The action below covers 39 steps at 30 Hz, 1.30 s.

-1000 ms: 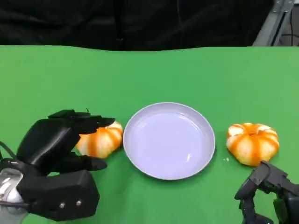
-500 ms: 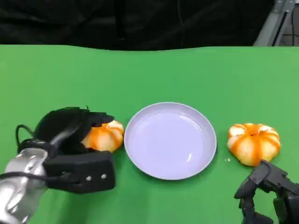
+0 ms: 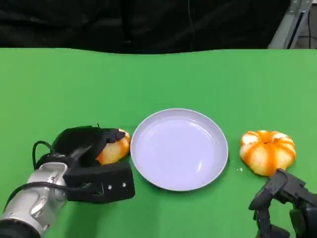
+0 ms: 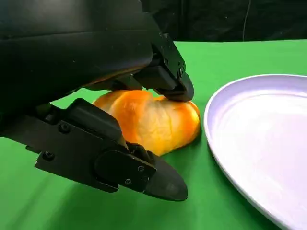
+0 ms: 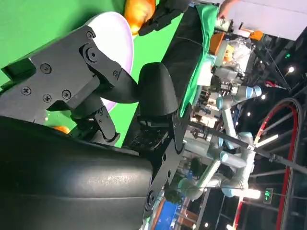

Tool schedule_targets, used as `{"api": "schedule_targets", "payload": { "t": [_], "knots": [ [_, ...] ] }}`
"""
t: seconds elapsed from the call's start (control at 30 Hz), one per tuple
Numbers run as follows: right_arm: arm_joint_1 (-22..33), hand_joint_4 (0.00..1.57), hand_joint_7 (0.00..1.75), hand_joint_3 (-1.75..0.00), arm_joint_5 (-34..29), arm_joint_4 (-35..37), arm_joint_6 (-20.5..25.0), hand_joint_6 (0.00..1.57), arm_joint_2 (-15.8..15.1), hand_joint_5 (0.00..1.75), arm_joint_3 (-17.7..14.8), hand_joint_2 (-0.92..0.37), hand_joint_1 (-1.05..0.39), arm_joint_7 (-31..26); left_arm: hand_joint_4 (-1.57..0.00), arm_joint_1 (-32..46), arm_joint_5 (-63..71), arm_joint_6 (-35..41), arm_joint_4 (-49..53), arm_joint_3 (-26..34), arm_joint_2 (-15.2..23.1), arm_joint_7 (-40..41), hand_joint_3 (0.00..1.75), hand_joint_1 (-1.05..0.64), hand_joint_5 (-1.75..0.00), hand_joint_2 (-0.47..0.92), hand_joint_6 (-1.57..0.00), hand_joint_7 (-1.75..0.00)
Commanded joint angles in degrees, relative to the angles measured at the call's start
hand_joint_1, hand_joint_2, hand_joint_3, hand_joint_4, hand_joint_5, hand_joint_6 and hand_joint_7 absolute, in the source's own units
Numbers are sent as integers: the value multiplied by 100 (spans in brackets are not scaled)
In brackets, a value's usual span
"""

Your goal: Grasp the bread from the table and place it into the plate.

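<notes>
Two orange-striped bread rolls lie on the green table. The left bread [image 3: 117, 148] [image 4: 156, 120] rests just left of the lavender plate [image 3: 179, 148] [image 4: 259, 139]. My left hand [image 3: 85, 146] [image 4: 91, 48] arches over this roll, still open, fingers over its top and the thumb lying along its near side. The roll still sits on the cloth. The other bread [image 3: 267, 151] lies right of the plate. My right hand [image 3: 283, 201] [image 5: 96, 91] hangs at the table's front right, just in front of that roll, fingers closed and holding nothing.
The green table [image 3: 158, 79] stretches bare behind the plate to a dark backdrop. A grey metal frame [image 3: 292, 25] stands at the back right corner. The plate holds nothing.
My left hand has moved forward and come down over the left roll, its fingers still spread wide. The right hand and the other roll have stayed put.
</notes>
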Motion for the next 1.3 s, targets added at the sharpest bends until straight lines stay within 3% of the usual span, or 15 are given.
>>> {"api": "schedule_targets", "payload": {
  "t": [0.03, 0.43, 1.1, 1.3],
  "knots": [
    [11, 84, 149, -127, 79, 13, -68, 76, -73, 174, -29, -49, -11, 17, -44, -43, -70, 13, 240, -53, 87, 107, 5, -90, -4, 92, -61, 0],
    [-2, 84, 151, -127, 79, 58, -100, 76, -106, 175, -75, -49, -12, 16, -45, 60, -151, 76, -269, -29, 341, 140, 5, -85, -3, 92, -61, 0],
    [72, 83, 150, -124, 65, -25, -34, 75, -94, 175, -59, -50, -12, 8, -44, 44, -98, 694, -507, -132, 412, -20, 6, -88, -1, 92, -60, 0],
    [79, 85, 150, -126, 79, -70, 4, 76, -110, 174, -73, -48, -14, 19, -48, -171, -51, 631, 435, -362, 132, 359, 5, -85, -3, 92, -63, -1]
  ]
}}
